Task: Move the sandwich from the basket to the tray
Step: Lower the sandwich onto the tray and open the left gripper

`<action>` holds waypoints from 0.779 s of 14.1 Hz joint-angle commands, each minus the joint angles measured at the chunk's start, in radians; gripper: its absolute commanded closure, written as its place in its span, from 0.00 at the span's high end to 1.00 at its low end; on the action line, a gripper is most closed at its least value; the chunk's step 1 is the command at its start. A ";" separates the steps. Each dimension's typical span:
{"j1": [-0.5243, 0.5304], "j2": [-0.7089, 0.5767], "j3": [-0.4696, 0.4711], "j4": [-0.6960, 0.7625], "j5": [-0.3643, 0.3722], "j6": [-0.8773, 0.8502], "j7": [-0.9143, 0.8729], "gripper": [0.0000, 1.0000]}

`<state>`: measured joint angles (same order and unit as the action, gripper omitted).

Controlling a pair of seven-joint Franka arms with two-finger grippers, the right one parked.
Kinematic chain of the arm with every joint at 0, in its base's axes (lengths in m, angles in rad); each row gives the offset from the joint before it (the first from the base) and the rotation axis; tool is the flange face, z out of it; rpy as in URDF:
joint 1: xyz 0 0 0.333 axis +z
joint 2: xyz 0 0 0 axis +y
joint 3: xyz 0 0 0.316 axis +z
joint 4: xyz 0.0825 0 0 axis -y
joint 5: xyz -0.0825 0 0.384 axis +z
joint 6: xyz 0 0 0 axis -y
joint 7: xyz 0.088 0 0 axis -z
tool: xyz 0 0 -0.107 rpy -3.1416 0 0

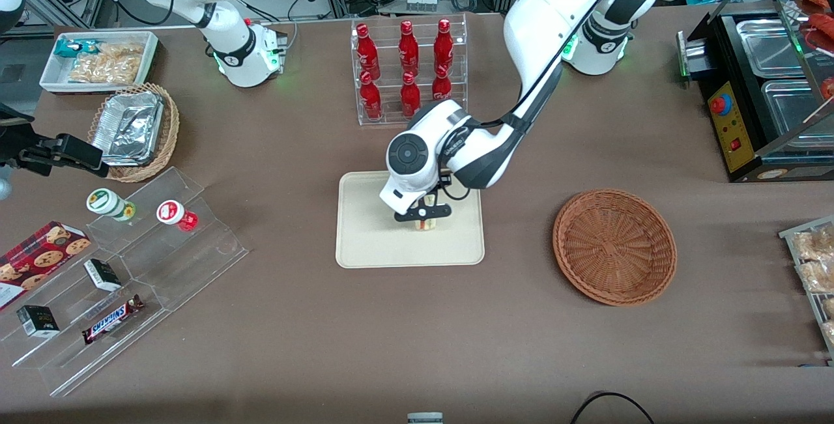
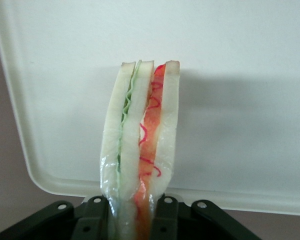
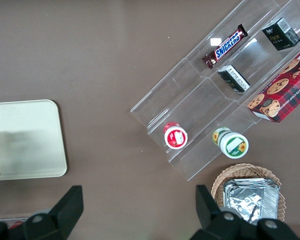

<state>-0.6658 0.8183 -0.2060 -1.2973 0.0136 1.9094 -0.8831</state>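
My left gripper (image 1: 425, 217) hangs low over the cream tray (image 1: 365, 241), shut on the sandwich (image 1: 427, 223). In the left wrist view the sandwich (image 2: 140, 145) is a wrapped wedge of pale bread with green and red-orange layers, clamped between my two black fingers (image 2: 92, 220), with the gripper (image 2: 131, 220) above the tray (image 2: 240, 100). Whether the sandwich touches the tray I cannot tell. The round reddish-brown basket (image 1: 614, 246) lies empty beside the tray, toward the working arm's end of the table. A strip of the tray (image 3: 25, 140) shows in the right wrist view.
A clear rack of red bottles (image 1: 407, 69) stands farther from the front camera than the tray. A clear stepped shelf (image 1: 124, 281) with snacks and cups, a lighter basket with foil trays (image 1: 133, 131) and a white snack bin (image 1: 98, 62) lie toward the parked arm's end. A black appliance (image 1: 762, 92) stands at the working arm's end.
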 commanded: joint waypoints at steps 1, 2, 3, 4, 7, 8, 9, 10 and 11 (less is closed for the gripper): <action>-0.011 0.071 -0.009 0.093 0.006 -0.013 0.032 0.30; -0.012 0.079 -0.009 0.095 0.006 0.005 0.032 0.30; -0.014 0.084 -0.009 0.095 0.008 0.014 0.032 0.31; -0.014 0.088 -0.007 0.095 0.009 0.017 0.032 0.33; -0.012 0.097 -0.006 0.093 0.012 0.057 0.023 0.33; -0.012 0.104 -0.006 0.093 0.012 0.078 0.001 0.33; -0.012 0.111 -0.004 0.093 0.014 0.082 -0.041 0.35; -0.012 0.114 -0.004 0.093 0.014 0.080 -0.066 0.42; -0.012 0.110 -0.004 0.093 0.016 0.074 -0.065 0.66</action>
<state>-0.6674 0.9070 -0.2160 -1.2372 0.0141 1.9847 -0.9108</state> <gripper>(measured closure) 0.648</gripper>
